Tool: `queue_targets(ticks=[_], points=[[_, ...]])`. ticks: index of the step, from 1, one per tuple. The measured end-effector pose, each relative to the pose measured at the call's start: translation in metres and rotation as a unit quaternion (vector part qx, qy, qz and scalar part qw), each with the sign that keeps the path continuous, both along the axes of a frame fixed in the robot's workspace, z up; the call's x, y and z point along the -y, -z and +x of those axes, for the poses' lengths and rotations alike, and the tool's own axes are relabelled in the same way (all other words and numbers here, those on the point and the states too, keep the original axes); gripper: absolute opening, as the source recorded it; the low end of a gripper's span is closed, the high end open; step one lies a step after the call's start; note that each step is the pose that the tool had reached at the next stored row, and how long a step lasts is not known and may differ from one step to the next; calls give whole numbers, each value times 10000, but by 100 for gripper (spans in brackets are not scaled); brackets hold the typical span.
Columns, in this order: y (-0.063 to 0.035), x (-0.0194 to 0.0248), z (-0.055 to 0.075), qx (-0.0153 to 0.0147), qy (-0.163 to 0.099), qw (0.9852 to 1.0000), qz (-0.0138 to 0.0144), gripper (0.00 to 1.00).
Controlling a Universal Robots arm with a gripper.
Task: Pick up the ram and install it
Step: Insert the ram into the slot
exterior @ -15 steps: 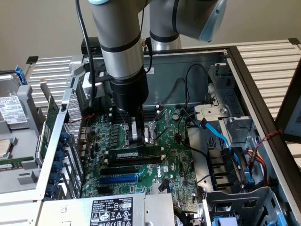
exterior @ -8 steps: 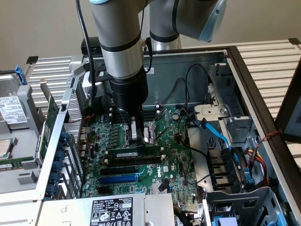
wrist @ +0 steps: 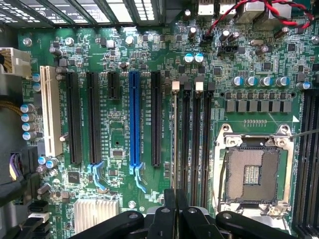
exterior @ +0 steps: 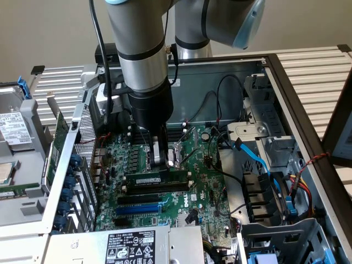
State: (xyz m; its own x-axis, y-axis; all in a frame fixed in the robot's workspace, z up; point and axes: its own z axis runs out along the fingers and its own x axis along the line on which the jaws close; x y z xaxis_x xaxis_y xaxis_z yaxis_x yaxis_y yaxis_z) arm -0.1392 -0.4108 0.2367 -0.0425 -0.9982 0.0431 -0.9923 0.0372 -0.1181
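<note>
You have the arm (exterior: 140, 60) standing nearly upright over the motherboard (exterior: 206, 190), wrist pointing straight down. The claw (exterior: 160, 161) is clenched, tips right at the top edge of the ram (exterior: 147, 180), which stands on edge in a slot beyond the blue slot (exterior: 137, 209).

Plain beige wall (exterior: 49, 33); pale slatted tabletop (exterior: 319, 71)

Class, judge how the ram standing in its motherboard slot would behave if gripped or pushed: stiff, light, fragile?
The ram is a thin, long board, so probably stiff and light. Standing on edge on the motherboard, it would likely resist a downward push but could crack if pushed sideways.
</note>
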Motion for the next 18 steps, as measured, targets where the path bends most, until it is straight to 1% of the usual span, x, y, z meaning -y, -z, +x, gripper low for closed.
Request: queue_targets(ticks=[6,14,18], points=[[0,0,0,-9,-30,10000,9,12],[12,-9,1,-10,-33,10000,35,12],[17,-9,0,-10,-33,10000,37,12]])
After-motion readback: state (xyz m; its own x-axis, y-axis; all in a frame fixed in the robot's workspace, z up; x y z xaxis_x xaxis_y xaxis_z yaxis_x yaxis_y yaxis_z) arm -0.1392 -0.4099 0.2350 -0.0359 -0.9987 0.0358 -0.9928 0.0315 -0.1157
